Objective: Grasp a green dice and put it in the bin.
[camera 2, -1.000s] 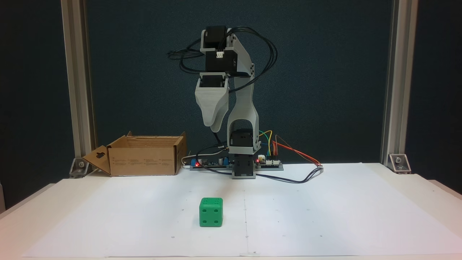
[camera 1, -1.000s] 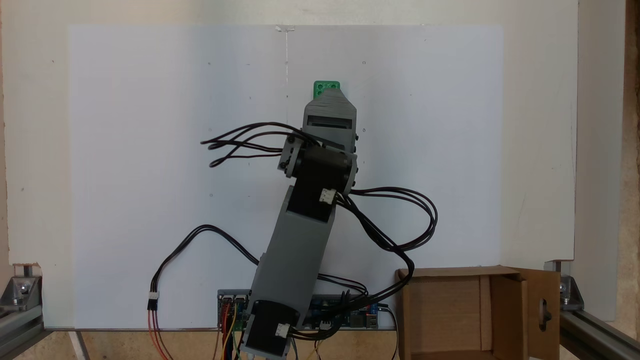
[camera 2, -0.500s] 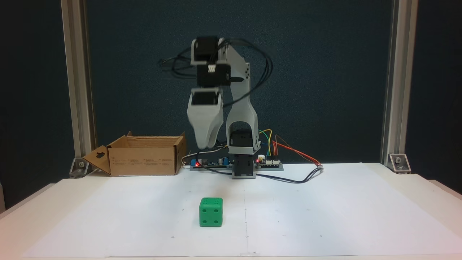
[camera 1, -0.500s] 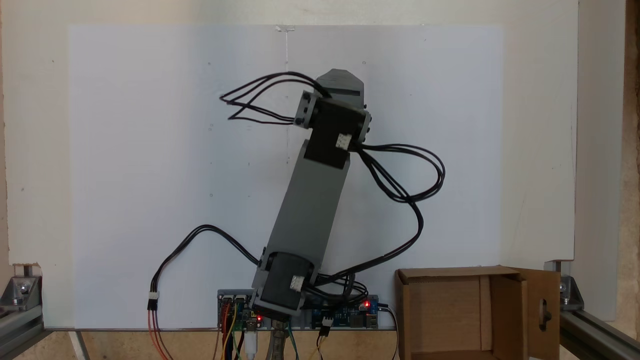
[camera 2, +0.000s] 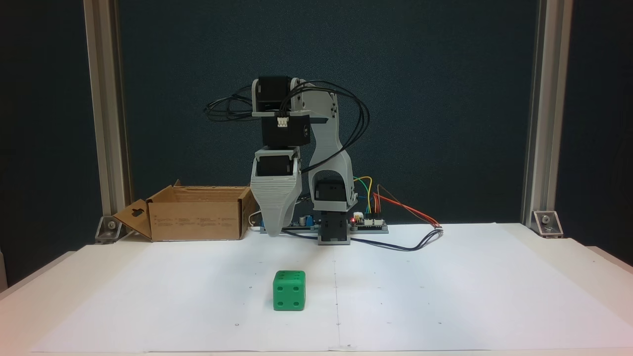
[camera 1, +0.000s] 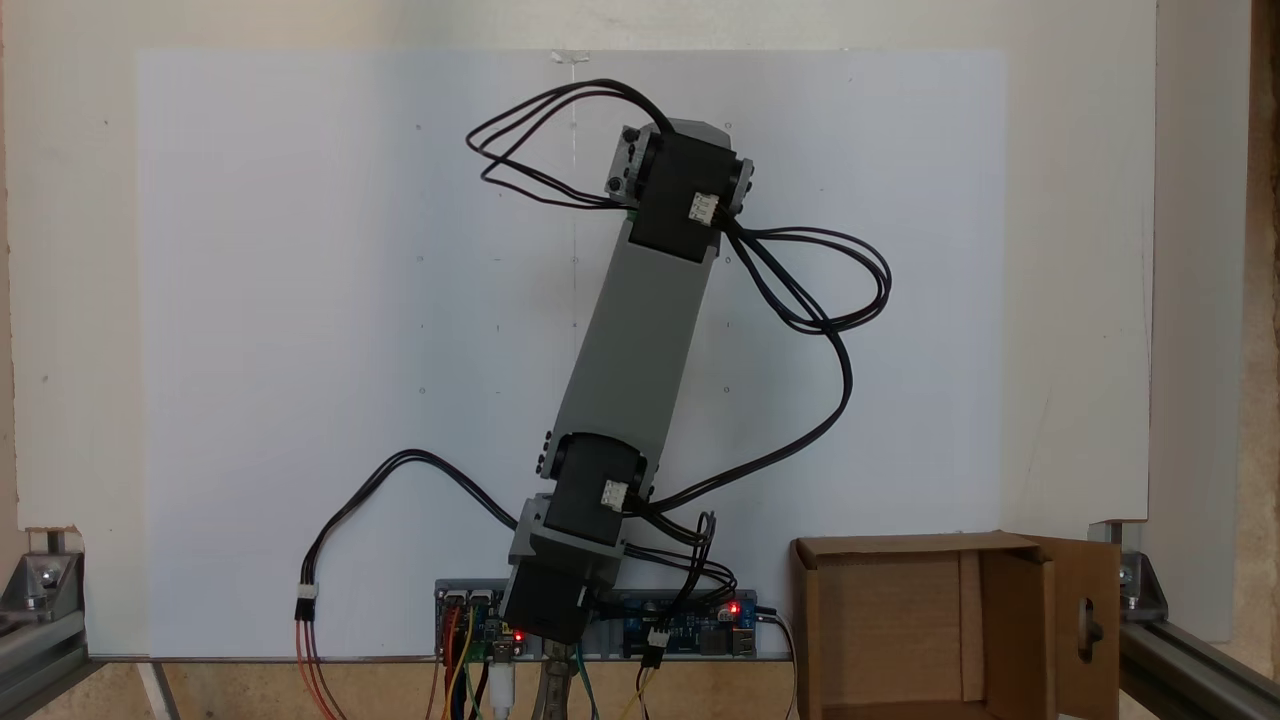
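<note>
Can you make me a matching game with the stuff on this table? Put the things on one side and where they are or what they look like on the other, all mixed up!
Things:
1. green dice
2. bin
3. gripper
4. white paper

Clues:
A. brown, flaps up, at the table's back left in the front fixed view
B. spread flat over the table
C. hanging in the air, pointing down
D. sitting on the paper, near the front

Pairs: 1-D, 2-A, 3-C, 4-B

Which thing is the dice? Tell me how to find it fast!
Look at the big white paper sheet covering the table in a fixed view. Near its middle, in front of the grey robot arm and below the hand, sits the green dice, alone on the sheet. It is a small bright green cube with round sunken dots, unlike the much bigger brown cardboard box at the back left.
</note>
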You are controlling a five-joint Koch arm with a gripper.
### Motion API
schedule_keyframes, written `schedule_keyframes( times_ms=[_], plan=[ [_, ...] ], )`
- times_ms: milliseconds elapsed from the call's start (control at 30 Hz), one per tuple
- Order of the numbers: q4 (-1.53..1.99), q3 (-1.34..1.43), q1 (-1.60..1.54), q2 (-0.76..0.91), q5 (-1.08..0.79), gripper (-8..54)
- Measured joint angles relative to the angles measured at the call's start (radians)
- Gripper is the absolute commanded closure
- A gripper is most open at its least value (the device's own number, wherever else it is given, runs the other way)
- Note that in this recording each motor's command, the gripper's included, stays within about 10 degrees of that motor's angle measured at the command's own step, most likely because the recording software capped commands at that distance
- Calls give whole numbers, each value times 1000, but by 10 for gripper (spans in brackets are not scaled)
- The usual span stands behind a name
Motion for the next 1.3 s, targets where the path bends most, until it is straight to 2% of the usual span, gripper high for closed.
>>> schedule_keyframes(
  times_ms=[1300],
  plan=[
    [-118,66,-46,-81,9,15]
  ],
)
